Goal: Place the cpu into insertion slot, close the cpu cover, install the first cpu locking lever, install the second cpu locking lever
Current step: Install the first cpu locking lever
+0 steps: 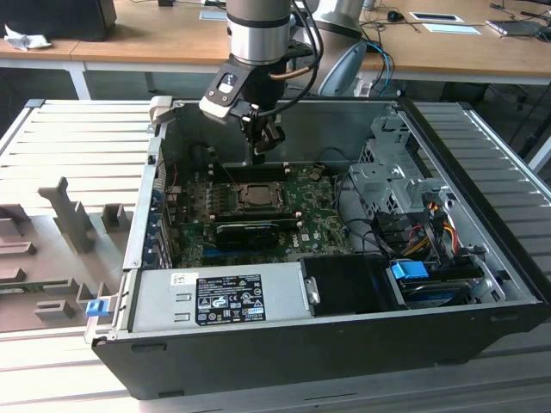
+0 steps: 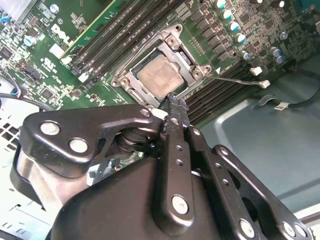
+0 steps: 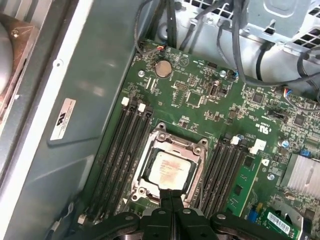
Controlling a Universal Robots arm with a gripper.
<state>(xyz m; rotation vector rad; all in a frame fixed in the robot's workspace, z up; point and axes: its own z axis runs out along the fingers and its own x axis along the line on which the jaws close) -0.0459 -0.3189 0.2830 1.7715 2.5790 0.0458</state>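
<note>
Here the pale, silvery cpu [image 3: 170, 170] sits framed by the grey cpu cover [image 3: 176, 144], end effector [image 3: 170, 192] pinched together.

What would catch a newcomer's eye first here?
An open computer case lies in the exterior view's middle, the gripper hanging inside it above the motherboard. In the first wrist view the pale cpu sits framed by the cpu cover, with the shut gripper at the frame's edge.

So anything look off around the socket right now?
One thing: in the second wrist view a thin metal lever juts sideways from the cover across the memory slots, not tucked along the frame. The chip sits flat and square. No damage visible.
</note>
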